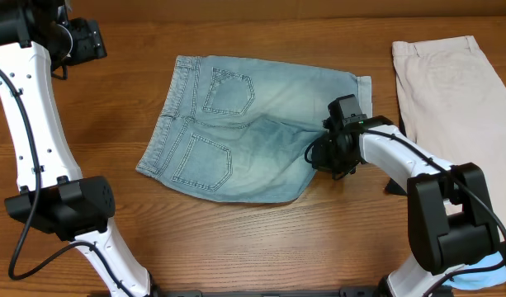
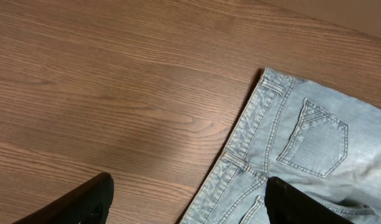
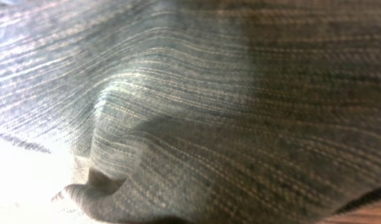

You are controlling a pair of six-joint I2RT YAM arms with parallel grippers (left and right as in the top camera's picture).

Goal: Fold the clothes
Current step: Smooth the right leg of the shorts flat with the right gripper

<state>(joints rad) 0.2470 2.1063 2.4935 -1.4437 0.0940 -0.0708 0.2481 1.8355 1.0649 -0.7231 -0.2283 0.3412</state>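
Overhead showed the denim shorts (image 1: 244,132) spread back-side up near the middle of the table (image 1: 261,239), waistband on the camera's left and both legs reaching toward the camera's right, pockets fully showing. No fold had been laid in them yet; the only disturbances were a raised ridge of cloth near the crotch and the near leg's bunched hem end, turned under at the right gripper. The right gripper (image 1: 327,153) sat at the leg-hem end of the shorts, pressed down onto or into the fabric between the two hems. Its wrist view was filled with bunched denim and showed no fingers, so whether it had pinched the cloth or merely rested on it could not be told. The left gripper (image 2: 189,193) hovered off the waistband end of the shorts, above bare wood, its fingers spread wide with nothing between them. Beige shorts (image 1: 455,91) lay well apart from the denim pair, beyond the hems, flat and neat, though partly cut off by the frame, so their folded state was uncertain. Judged from this, the task looked to be at an early stage for the denim pair: a first grasp at the hem was perhaps under way, and all the folding remained to do.
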